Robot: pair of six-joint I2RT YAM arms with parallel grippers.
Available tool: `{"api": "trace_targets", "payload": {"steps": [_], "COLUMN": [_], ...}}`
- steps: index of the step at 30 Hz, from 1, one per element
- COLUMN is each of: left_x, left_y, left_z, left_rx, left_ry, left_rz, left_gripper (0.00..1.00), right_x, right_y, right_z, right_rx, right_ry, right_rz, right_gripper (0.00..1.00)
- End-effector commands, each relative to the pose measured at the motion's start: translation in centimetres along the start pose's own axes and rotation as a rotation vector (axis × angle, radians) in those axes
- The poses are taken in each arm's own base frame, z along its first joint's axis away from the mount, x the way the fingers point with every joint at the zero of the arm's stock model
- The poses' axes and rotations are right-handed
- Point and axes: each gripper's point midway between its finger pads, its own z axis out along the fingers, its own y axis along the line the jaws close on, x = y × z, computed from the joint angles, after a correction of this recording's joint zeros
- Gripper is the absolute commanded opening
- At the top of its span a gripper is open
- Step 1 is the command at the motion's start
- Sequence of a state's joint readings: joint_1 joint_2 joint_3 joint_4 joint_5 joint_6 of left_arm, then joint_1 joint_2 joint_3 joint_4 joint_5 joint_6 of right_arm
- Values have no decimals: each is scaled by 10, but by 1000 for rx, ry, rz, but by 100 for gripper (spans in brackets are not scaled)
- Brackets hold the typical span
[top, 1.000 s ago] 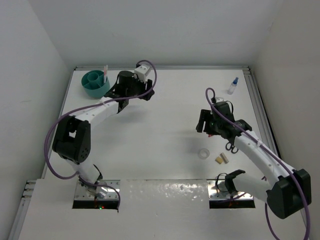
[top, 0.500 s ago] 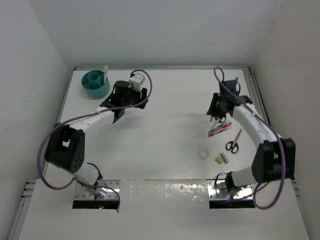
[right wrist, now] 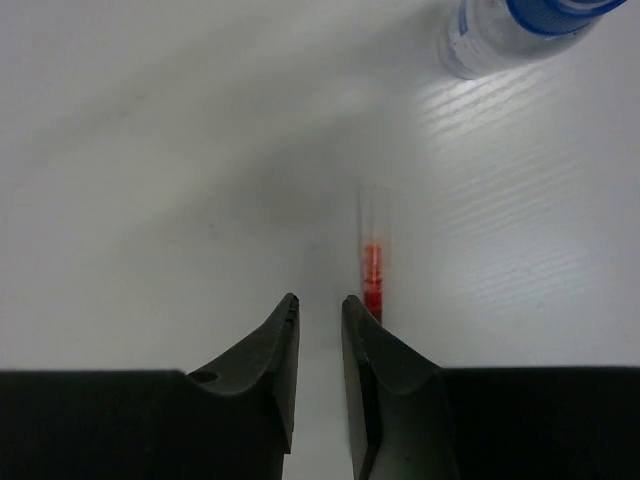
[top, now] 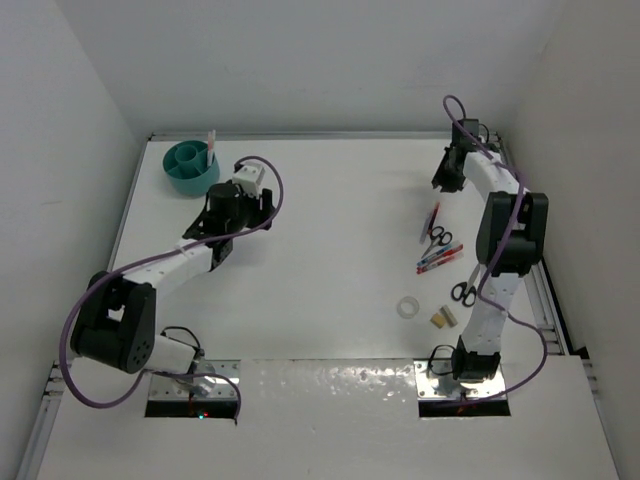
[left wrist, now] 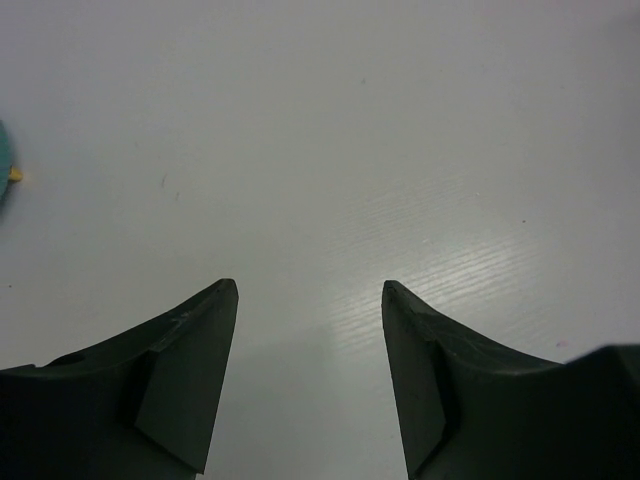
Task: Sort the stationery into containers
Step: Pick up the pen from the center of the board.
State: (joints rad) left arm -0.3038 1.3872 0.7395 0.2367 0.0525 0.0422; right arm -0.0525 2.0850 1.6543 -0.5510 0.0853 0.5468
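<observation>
Desk [left wrist: 400, 120] surface fills the left wrist view, white and faintly ribbed. The left tool [left wrist: 310, 290] hangs over it with its jaws standing wide apart and nothing between them. A sliver of the teal pot [left wrist: 3, 170] shows at the left edge, well clear of the fingers.

Right wrist view: the right tool [right wrist: 320, 300] has its jaws drawn close together, leaving only a narrow gap with nothing in it. A red pen [right wrist: 372, 265] lies on the desk just past the right-hand fingertip, and its near end is hidden behind that finger. It is not between the jaws. The blue-capped clear bottle [right wrist: 500, 30] sits at the upper right, apart from the pen.

Top external view: the teal pot stands at the far left corner of the desk, with a pale stick [top: 210, 143] upright at its right side. The left tool is near the pot, not touching it. The right tool is at the far right corner. Nearer on the right side, two pens lie just beside black-handled scissors [top: 438, 237]. A bundle of pens [top: 440, 260] is next, then a second pair of scissors [top: 462, 292]. The white tape ring [top: 407, 307] and the tan blocks [top: 444, 318] lie nearest the arm bases.
</observation>
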Motion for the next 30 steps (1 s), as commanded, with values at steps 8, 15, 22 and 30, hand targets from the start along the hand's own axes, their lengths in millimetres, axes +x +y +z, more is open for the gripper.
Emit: {"api": "trace_targets", "payload": {"steps": [8, 15, 22, 30], "left_x": [-15, -15, -16, -15], "left_y": [20, 21, 21, 23], "left_z": [14, 19, 18, 14], "left_rx": [-47, -49, -49, -51], "left_ry": [-53, -44, -47, -53], "left_rz": [-42, -37, -36, -42], "left_gripper": [58, 58, 58, 58], "right_x": [3, 16, 30, 44], "right_y": [-27, -29, -33, -37], "right_z": [30, 43, 50, 58], "right_rx": [141, 140, 143, 150], "right_ry": [2, 27, 54, 80], "right_rz": [-64, -47, -24, -14], "right_gripper": [23, 23, 23, 23]}}
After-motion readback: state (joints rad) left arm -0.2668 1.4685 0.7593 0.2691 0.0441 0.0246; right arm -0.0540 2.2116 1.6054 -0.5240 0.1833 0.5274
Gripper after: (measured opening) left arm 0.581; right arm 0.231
